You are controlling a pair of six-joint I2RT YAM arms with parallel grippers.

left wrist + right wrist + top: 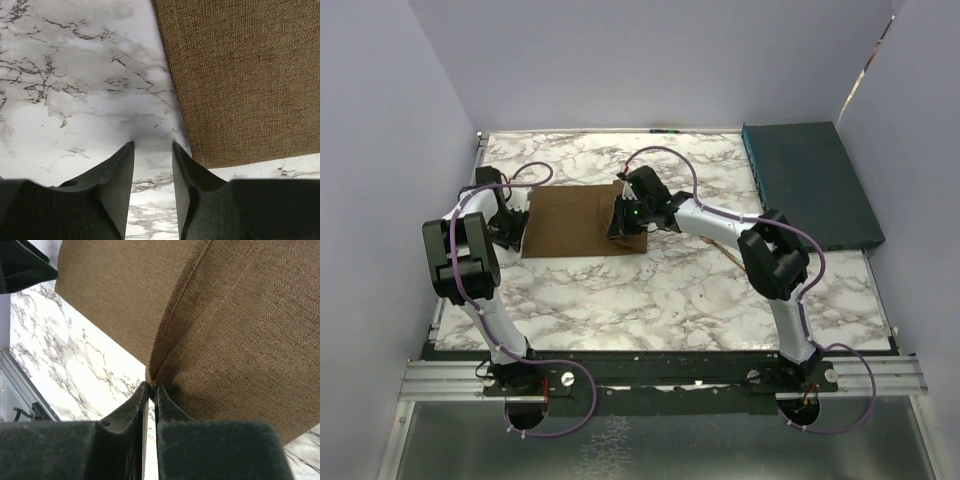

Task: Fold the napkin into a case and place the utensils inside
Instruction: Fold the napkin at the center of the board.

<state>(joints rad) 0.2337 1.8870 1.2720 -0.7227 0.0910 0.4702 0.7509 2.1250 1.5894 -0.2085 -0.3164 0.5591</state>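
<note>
Pale walls are standing around a white marble tabletop (pixel 650 300) with grey lines. The brown napkin (pixel 570 225) is lying in the left half of the table, a bit toward the back. The right claw (pixel 151 386) is pressing together on the napkin's right edge and pinching a bit of cloth, so that side is lifting in a soft curve. The left claw (pixel 152 145) is sitting low, just beside a corner on the napkin's left side, with its fingers spread and nothing between them. The napkin is looking light, soft and floppy, with a rough weave that should not slip much. It is probably bending wherever it gets pulled, so grabbing an edge or corner is looking best.
</note>
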